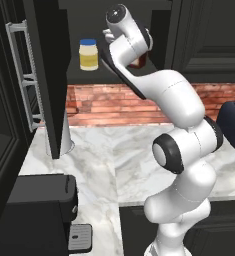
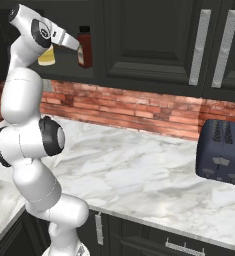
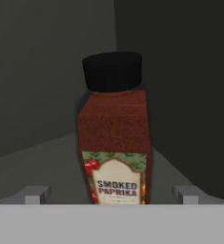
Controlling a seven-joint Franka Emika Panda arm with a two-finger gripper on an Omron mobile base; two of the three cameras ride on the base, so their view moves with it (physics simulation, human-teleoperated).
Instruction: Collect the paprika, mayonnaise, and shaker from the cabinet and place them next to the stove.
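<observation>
1. Reaching up into the open recess of the cabinet (image 2: 139,45) with the gripper (image 3: 111,194), the white arm rising from in front of the marble counter (image 2: 139,170).
2. Holding the jaws wide open, one finger tip (image 3: 33,194) showing to the left of the paprika (image 3: 114,138) and the other to the right in the hand view, neither visibly touching the bottle.
3. Standing upright on the cabinet shelf, the paprika, black cap on top, red-white label reading "SMOKED PAPRIKA" facing the hand camera, close to the back corner of the recess.
4. Sitting upright on the same shelf, the mayonnaise (image 1: 88,54), blue lid up, to the left of the arm in the left base view and partly hidden behind the arm in the right base view.
5. Hanging swung open at the left of the left base view, the cabinet door (image 1: 49,75), with its silver bar handle (image 1: 24,75).
6. Resting on the counter at the right, against the brick backsplash (image 2: 139,107), a dark toaster (image 2: 221,152).
</observation>
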